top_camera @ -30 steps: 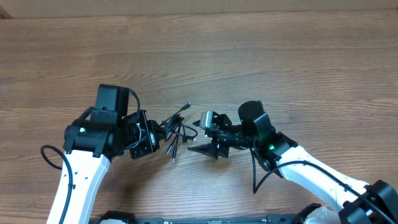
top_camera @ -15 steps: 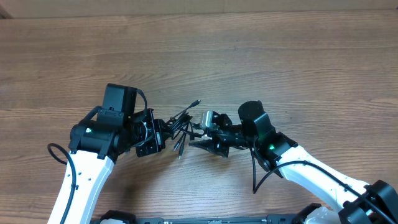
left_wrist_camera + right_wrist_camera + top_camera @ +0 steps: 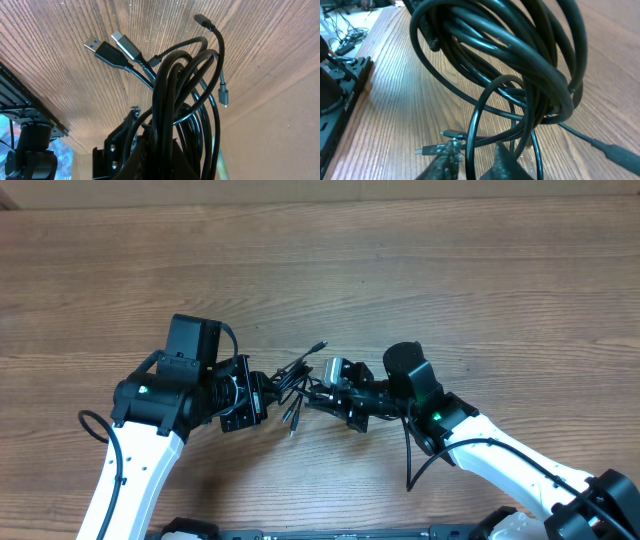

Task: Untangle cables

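The cables (image 3: pixel 292 380) form one tangled black bundle held off the table between my two arms. In the left wrist view the coils (image 3: pixel 185 90) rise out of my left gripper (image 3: pixel 172 152), which is shut on them. Several plug tips (image 3: pixel 125 45) stick out to the left and top. My left gripper (image 3: pixel 260 392) holds the bundle's left side. My right gripper (image 3: pixel 310 399) is at its right side. In the right wrist view a single looping strand (image 3: pixel 471 135) passes between the fingertips (image 3: pixel 451 150) of my right gripper (image 3: pixel 476 146). Its jaws stand narrow, with small gaps beside the strand.
The wooden table (image 3: pixel 400 270) stretches behind and to both sides of the arms. A black rail (image 3: pixel 340 105) runs along the table's near edge. Two loose plug ends (image 3: pixel 437 142) hang in the air under the bundle.
The right gripper's jaws have narrowed round a strand. The left arm shifted right and a little back with the bundle, then held still.
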Controlling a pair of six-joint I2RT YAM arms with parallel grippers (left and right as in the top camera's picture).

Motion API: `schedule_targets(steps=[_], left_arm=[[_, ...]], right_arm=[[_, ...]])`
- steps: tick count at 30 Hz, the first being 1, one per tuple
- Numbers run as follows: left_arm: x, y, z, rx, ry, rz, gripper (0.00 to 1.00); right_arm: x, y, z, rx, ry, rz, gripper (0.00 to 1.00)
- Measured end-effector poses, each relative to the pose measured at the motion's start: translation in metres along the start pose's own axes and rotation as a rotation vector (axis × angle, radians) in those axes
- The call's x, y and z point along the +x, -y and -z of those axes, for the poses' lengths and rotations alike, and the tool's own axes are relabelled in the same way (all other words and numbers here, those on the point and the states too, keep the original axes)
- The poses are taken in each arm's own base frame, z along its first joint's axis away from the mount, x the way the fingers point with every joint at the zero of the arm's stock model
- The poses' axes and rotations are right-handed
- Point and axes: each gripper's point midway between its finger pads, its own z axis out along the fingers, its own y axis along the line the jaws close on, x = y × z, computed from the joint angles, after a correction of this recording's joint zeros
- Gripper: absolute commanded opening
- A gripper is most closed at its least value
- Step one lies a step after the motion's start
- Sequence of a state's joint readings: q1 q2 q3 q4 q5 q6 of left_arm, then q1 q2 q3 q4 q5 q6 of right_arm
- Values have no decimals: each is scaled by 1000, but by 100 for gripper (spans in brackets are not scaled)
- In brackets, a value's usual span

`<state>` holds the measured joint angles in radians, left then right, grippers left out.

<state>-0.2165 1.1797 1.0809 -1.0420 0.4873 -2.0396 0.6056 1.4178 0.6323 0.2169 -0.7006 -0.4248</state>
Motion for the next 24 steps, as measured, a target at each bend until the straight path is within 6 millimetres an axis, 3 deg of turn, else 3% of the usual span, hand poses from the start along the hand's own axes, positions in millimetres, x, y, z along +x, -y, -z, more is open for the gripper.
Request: schedule_targets(steps=[2, 9, 15, 24], left_arm=[[0, 0, 0, 0, 0, 0, 4], [-6, 1, 0, 7, 31, 4, 4], [-28, -4, 2, 4, 152, 30, 5], [-62, -12, 11, 8, 340, 77, 4]], right_arm=[[0, 0, 0, 0, 0, -1, 4], [-8, 0, 0, -7, 33, 20, 4], [-19, 0, 3, -26, 81, 14, 4], [-9, 23, 18, 19, 72, -141, 4]])
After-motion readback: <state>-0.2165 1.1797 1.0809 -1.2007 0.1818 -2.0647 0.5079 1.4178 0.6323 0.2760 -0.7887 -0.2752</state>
